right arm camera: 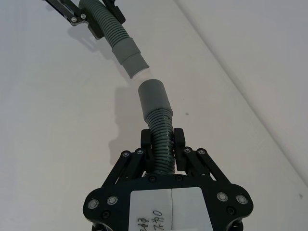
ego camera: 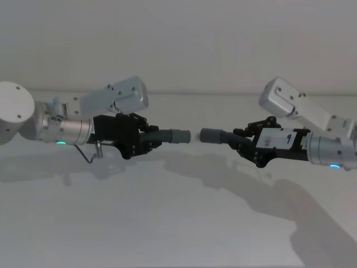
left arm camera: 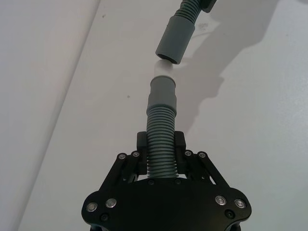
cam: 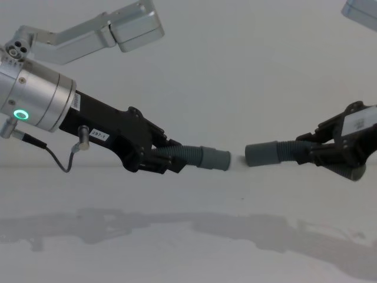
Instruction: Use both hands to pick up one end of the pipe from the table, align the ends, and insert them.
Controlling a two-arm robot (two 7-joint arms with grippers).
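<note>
- Alignment is the step in hand: both pipe pieces hang lifted above the table (ego camera: 178, 223), cuffs facing across a small gap, not yet joined.
- Left of that gap, the left gripper (ego camera: 146, 139) is clamped on the ribbed body of the left pipe piece (ego camera: 167, 135), its cuff (left arm camera: 162, 91) pointing at the gap.
- Right of the gap, the right gripper (ego camera: 245, 142) is closed around the right pipe piece (ego camera: 220, 136), its cuff (right arm camera: 153, 95) sitting slightly off-axis.
- Next move, I judge: line up the axes, then push together.
- Count: two pipe pieces, two cuffs, two grippers.

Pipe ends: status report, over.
Left gripper and right gripper each shut on a pipe piece, off the table. Cuffs facing, small gap, not inserted. Something small, whitish and translucent between.
</note>
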